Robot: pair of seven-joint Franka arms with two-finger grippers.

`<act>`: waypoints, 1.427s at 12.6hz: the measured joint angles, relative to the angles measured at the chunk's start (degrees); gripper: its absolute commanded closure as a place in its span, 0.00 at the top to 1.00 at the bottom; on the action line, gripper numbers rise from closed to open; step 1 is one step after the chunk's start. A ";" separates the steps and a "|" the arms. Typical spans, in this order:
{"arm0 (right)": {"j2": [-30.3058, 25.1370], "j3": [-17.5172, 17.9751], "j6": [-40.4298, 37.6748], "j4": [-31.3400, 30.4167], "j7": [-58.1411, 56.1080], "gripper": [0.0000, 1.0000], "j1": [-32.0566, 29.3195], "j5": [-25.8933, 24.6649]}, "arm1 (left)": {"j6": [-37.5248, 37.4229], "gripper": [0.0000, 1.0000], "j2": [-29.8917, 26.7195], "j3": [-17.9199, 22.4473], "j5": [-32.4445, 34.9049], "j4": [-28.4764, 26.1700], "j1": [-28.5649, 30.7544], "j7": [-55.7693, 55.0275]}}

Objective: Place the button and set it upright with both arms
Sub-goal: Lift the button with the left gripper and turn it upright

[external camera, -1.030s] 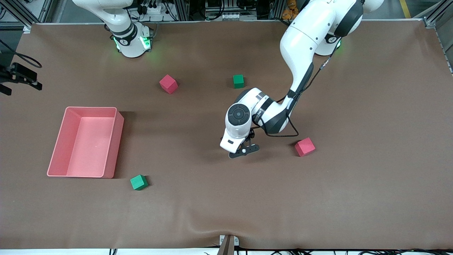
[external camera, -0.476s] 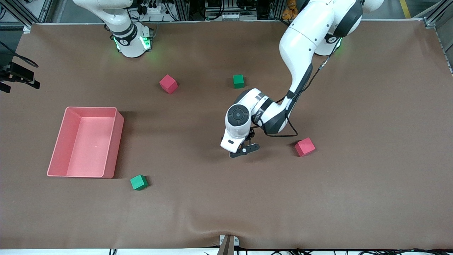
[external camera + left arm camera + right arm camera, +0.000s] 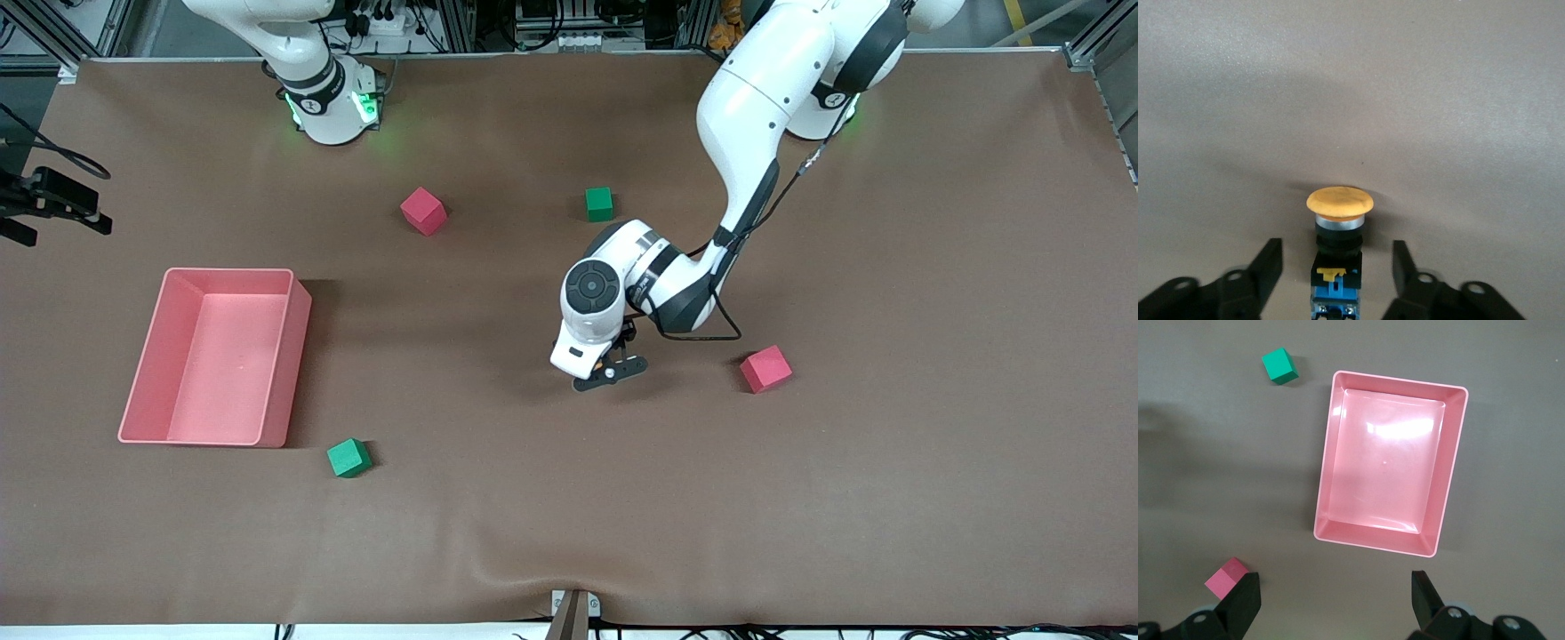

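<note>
The button (image 3: 1337,267) lies on its side on the brown mat, its orange cap (image 3: 1339,202) pointing away from my left gripper (image 3: 1337,263). That gripper is open: its black fingers (image 3: 1269,261) stand either side of the black-and-blue body, with a gap on each side. In the front view the left gripper (image 3: 610,372) is low over the middle of the table and hides the button. My right gripper (image 3: 1336,592) hangs open and holds nothing, high over the mat beside the pink bin (image 3: 1457,463).
The pink bin (image 3: 147,373) sits toward the right arm's end. One red cube (image 3: 765,369) lies beside the left gripper and another (image 3: 423,211) lies nearer the bases. One green cube (image 3: 599,204) is near the left forearm, another (image 3: 348,458) by the bin.
My left gripper's fingers have drawn closer together around the button, and the left hand has shifted slightly toward the bases. The cubes and bin have not moved.
</note>
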 measured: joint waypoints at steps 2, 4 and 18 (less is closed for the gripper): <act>0.06 0.90 0.07 0.06 2.23 1.00 0.01 -1.25 | 0.00 0.69 0.08 0.00 0.36 -0.16 0.00 -0.01; 0.06 1.08 -0.11 0.19 6.42 1.00 0.02 -1.44 | 0.00 0.65 0.17 0.00 0.60 -0.24 0.00 -0.01; 0.05 1.51 -5.58 3.88 14.99 1.00 1.01 -1.44 | 0.75 0.00 1.09 0.00 0.92 -0.30 -0.36 -0.02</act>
